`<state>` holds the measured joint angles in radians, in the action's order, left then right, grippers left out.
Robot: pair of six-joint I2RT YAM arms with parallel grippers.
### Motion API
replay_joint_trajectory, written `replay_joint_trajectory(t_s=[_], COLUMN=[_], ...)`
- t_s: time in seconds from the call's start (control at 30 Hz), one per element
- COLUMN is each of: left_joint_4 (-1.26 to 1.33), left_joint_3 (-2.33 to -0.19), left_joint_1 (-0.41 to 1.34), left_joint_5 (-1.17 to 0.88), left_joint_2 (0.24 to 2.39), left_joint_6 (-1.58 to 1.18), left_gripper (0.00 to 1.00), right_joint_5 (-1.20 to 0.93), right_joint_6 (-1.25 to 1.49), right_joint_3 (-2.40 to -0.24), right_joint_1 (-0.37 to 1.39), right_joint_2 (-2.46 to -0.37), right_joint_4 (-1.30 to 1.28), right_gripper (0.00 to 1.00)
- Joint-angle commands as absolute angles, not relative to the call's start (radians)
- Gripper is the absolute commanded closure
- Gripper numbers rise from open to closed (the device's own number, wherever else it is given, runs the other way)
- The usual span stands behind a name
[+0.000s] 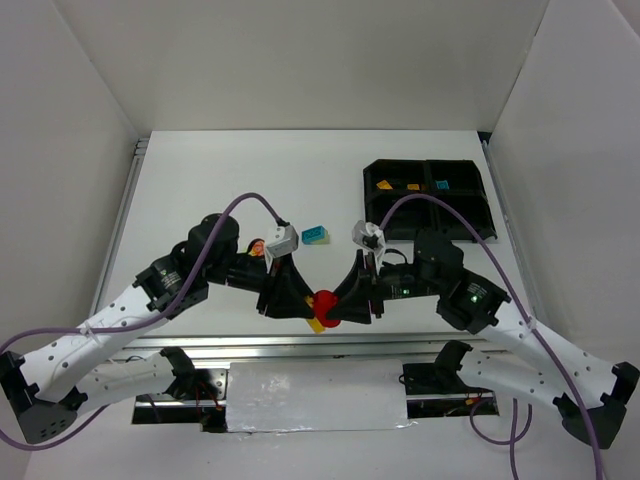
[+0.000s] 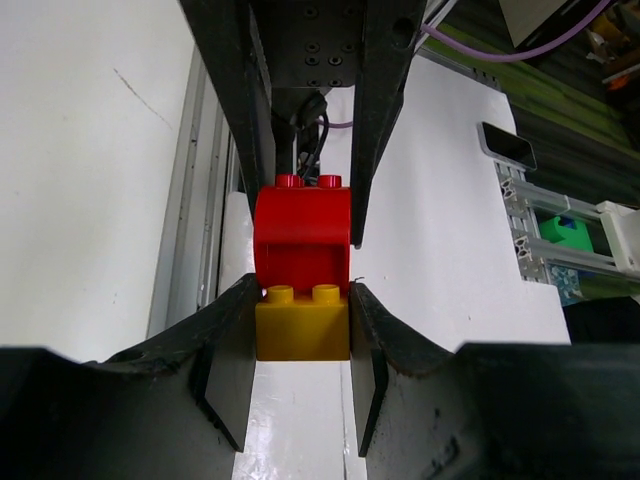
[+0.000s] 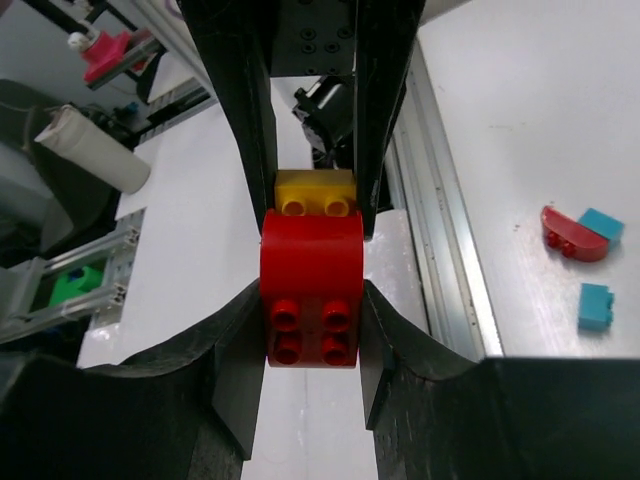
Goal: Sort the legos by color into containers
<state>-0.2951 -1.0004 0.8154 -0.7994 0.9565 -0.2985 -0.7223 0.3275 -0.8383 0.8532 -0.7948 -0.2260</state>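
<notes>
While the left gripper [image 2: 300, 302] stays out of nobody's way, clenched on the yellow brick [image 2: 302, 340], the right gripper [image 3: 310, 295] is clamped on the red brick [image 3: 310, 260] plugged onto it, claws nose to nose at the table's [image 1: 200, 180] near edge; further out a teal brick [image 1: 316, 235] lies mid-table, and the black tray [image 1: 468, 178] sits at the far right corner, small bricks [image 1: 412, 186] in its far compartments

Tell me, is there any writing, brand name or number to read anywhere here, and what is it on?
None: no readable text in any view.
The red brick and yellow brick show plain studs; any marks on them are too small to tell.
The black tray shows no label.
</notes>
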Motion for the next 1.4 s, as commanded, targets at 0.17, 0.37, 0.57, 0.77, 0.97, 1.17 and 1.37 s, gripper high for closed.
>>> replay_joint_trajectory(t_s=[0.17,0.37,0.57,0.77,0.97,1.17,1.37], left_joint_4=[-0.389,-0.402,-0.429,-0.426,-0.385,-0.373,-0.365], left_joint_3=[-1.057,-1.049,-1.037,-1.002,-0.956,-0.956,-0.954], left_joint_1=[0.815,0.815,0.815,0.813,0.815,0.813,0.813], left_joint_5=[-0.831,-0.734,-0.415,-0.232,-0.202,-0.271,-0.313], left_joint_2=[0.905,0.861,0.862,0.818,0.744,0.782,0.792], left_joint_6=[-0.197,-0.207,-0.271,-0.302,-0.339,-0.347,-0.341], left_gripper=[1.00,1.00,1.00,1.00,1.00,1.00,1.00], right_joint_5=[-0.543,-0.160,0.449,0.441,0.345,0.350,0.337], right_joint_6=[0.252,0.342,0.604,0.623,0.630,0.641,0.650], right_joint_3=[-0.749,-0.791,-1.040,-1.138,-1.169,-1.229,-1.247], right_joint_1=[0.784,0.724,0.545,0.197,-0.069,-0.135,-0.144], right_joint_2=[-0.597,-0.650,-1.005,-1.236,-1.392,-1.535,-1.606], right_joint_4=[-0.207,-0.239,-0.541,-0.608,-0.548,-0.512,-0.474], right_gripper=[1.00,1.00,1.00,1.00,1.00,1.00,0.99])
